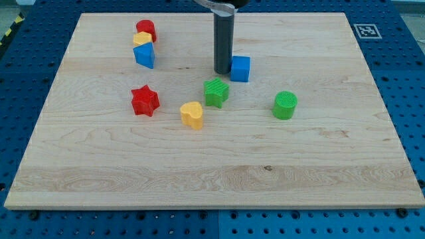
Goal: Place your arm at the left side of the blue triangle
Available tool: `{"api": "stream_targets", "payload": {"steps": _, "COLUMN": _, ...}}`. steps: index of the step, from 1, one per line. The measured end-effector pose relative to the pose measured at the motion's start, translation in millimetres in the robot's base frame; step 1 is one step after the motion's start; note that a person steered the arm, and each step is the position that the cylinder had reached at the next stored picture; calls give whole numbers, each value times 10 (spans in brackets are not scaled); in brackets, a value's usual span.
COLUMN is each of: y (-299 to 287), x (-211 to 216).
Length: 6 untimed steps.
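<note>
The blue triangle (pixel 144 55) lies near the view's top left, touching a yellow block (pixel 141 39) above it, with a red cylinder (pixel 146 29) just behind that. My tip (pixel 222 70) rests on the board well to the right of the blue triangle, right beside the left face of a blue cube (pixel 240 68). The rod (pixel 223 40) rises straight up out of the view's top.
A green star (pixel 216 91) sits just below my tip. A red star (pixel 145 101) and a yellow heart (pixel 192 114) lie lower left. A green cylinder (pixel 285 105) stands at the right. The wooden board (pixel 212 179) ends at a blue pegboard surround.
</note>
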<state>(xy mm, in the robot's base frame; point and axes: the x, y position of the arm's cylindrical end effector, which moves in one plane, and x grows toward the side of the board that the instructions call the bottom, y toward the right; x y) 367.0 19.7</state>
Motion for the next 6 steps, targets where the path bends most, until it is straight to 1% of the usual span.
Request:
{"api": "stream_targets", "payload": {"steps": 1, "y": 45, "x": 0}}
{"api": "stream_targets", "payload": {"steps": 2, "y": -373, "x": 0}}
{"api": "stream_targets", "payload": {"steps": 4, "y": -1510, "x": 9}}
{"api": "stream_targets", "payload": {"steps": 5, "y": -2042, "x": -105}}
{"api": "stream_targets", "payload": {"steps": 6, "y": -2093, "x": -218}}
